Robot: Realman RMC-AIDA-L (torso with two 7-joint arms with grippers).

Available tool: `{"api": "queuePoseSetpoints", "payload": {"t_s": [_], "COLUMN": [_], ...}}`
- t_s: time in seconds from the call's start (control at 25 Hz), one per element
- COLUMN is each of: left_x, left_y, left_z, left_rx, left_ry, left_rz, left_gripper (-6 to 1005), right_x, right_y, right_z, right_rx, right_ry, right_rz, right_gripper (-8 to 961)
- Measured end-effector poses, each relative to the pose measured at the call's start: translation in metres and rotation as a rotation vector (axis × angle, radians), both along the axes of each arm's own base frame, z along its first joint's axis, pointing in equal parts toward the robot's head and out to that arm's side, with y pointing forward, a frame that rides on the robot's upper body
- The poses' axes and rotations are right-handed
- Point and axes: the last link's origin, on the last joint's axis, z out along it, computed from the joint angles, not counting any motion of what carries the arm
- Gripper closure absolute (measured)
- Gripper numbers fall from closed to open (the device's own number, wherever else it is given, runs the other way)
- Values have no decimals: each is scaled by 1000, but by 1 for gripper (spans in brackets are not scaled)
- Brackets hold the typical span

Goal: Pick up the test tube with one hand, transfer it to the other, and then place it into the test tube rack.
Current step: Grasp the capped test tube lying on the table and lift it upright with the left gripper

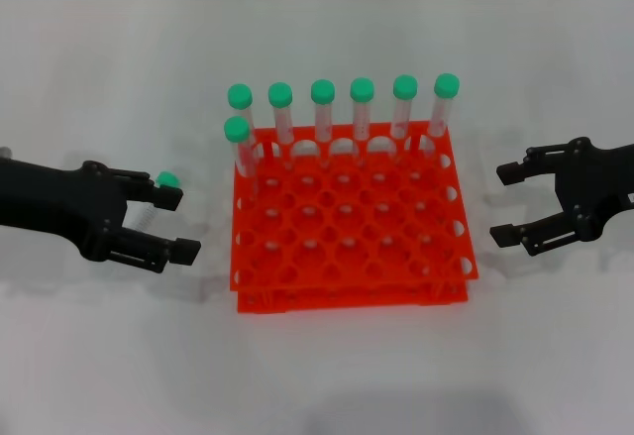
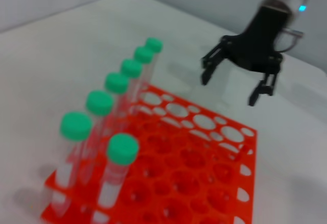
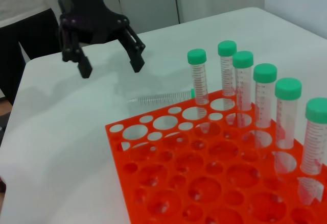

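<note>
1. On the left side of the white surface [image 1: 119, 356], your left gripper [image 1: 170, 223] hangs well above the tabletop with its two black fingers spread wide and nothing between them.
2. Between and just behind those fingers lies the test tube [image 3: 161, 99], flat on its side; from the head view only its green cap [image 1: 166, 178] shows clearly (the clear body is mostly hidden by the gripper).
3. In the right wrist view the tube's cap end points toward the rack and lies just beside the rack's edge; whether they touch cannot be told.
4. Just beside the gripper, toward the middle, stands the orange-red test tube rack [image 1: 352, 286], two tiers with a grid of round holes.
5. Seven other green-capped tubes [image 1: 322, 108] stand upright in it: six in the far row and one in the next row, at the left end.
6. On the far side of the rack, your right gripper [image 1: 505, 202] hovers above the surface, well apart from the tube, fingers also wide and holding nothing (the left wrist view shows the same spread).
</note>
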Motion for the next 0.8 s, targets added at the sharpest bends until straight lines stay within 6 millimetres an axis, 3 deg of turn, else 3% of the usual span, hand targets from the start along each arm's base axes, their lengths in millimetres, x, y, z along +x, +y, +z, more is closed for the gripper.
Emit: {"api": "queuePoseSetpoints", "payload": {"t_s": [0.48, 0.8], "left_x": [30, 34], "left_y": [17, 36], "left_z": [11, 23], "left_rx": [-103, -39], "left_ry": [239, 458], "left_rz": [365, 572], "left_gripper": [124, 124], "right_x": [-3, -6], "right_y": [2, 4], "right_z": [0, 1], "right_rx": [1, 5], "right_ry": [-3, -6], "right_rz": [13, 30], "right_gripper": [89, 90]}}
